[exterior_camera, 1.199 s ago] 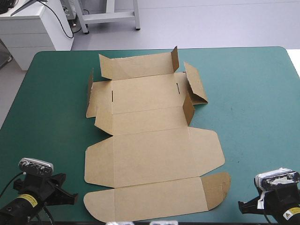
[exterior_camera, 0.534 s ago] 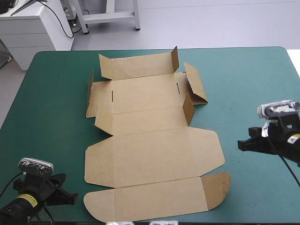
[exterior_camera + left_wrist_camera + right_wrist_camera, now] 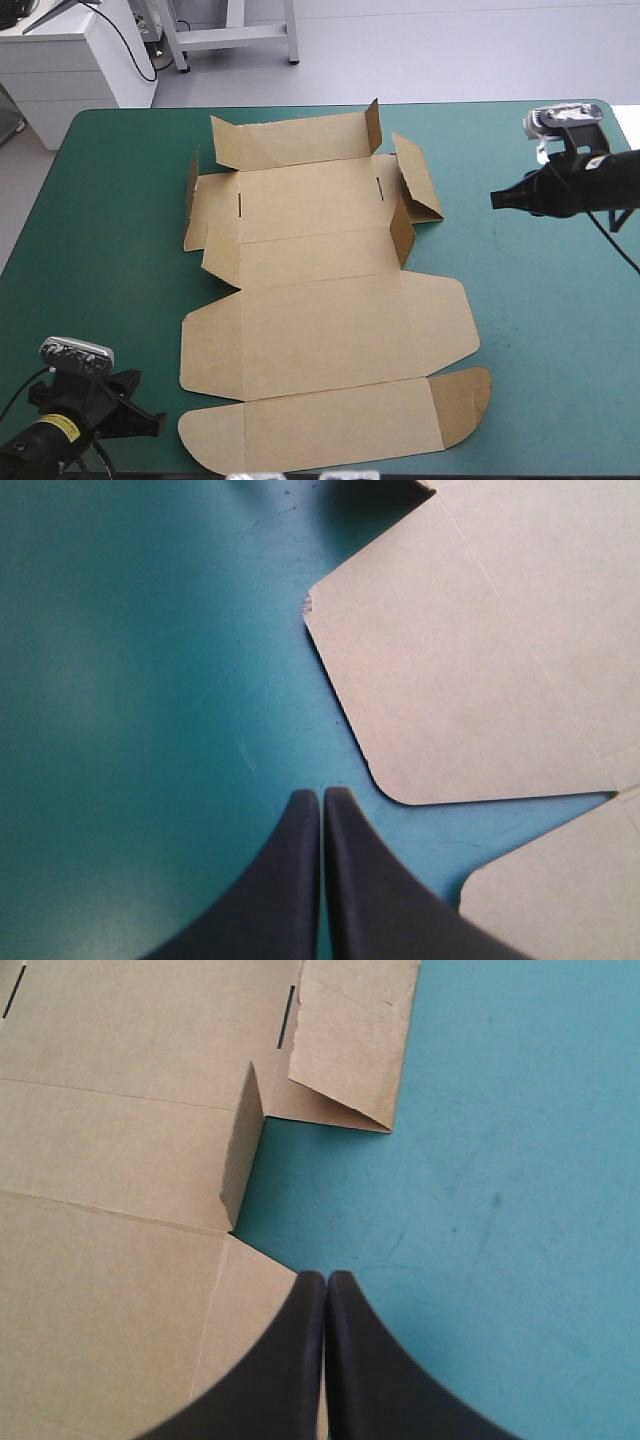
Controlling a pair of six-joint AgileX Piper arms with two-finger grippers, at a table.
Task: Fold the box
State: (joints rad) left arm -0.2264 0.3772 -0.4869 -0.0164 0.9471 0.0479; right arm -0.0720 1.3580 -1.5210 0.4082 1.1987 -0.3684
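Brown cut-board box (image 3: 320,330), mostly flat on teal-green bench (image 3: 540,340). Both clenched, empty: right claw (image 3: 497,200) newly swung toward far-right flaps, folding likely next; left claw (image 3: 157,425) idle.

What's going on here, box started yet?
Nothing is being handled yet. The box lies as a mostly flat sheet on the teal-green table, with only a few flaps at its far end standing up. The left gripper sits by the box's near left corner, fingers shut, off the board. The right gripper hangs to the right of the box's far end, also shut and empty.
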